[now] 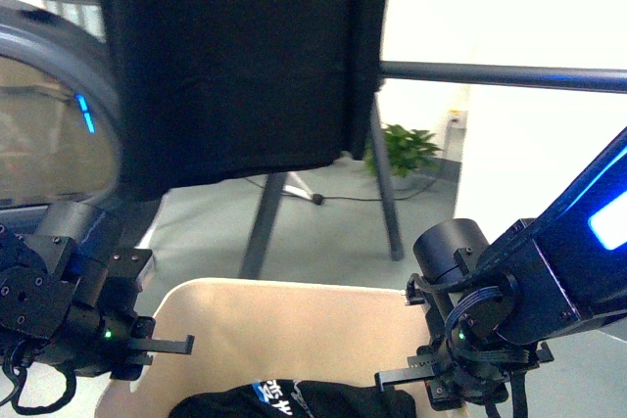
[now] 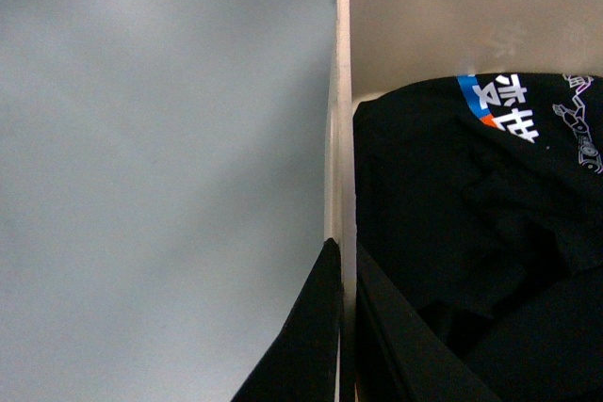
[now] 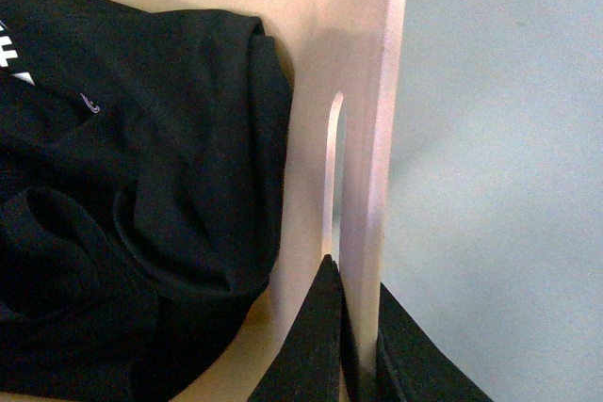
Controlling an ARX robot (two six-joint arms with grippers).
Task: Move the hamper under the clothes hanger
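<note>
At 9 o'clock in the front view, the big round dark grey dryer door (image 1: 44, 124) is showing. Low at 8 o'clock, the left gripper (image 1: 167, 345) is pinching the left short wall of the beige smooth plastic hamper (image 1: 294, 320). In the left wrist view, the left gripper (image 2: 342, 249) is closing on that thin wall (image 2: 344, 91), with one black finger outside and one inside.

The hamper is sitting low at 6 o'clock, right between the two arms, with the floppy black clothes (image 1: 294, 400) lying in it. Its long side is running from 9 o'clock to 3 o'clock.

At 4 o'clock, the right gripper (image 1: 416, 374) is pinching the right short wall. In the right wrist view, the right gripper (image 3: 356, 275) is squeezing the wall (image 3: 363, 63) just beside the thin slot handle (image 3: 334, 138).

The tall dark grey metal clothes hanger (image 1: 490, 74) is standing at 12 o'clock from the hamper, farther off, with a big black cloth (image 1: 235, 66) hanging on it. Its bar is running from 9 to 3 too, so both are lining up. I think both arms are equally near, and the hamper is needing a straight push toward 12 o'clock, between the legs (image 1: 263, 222).
</note>
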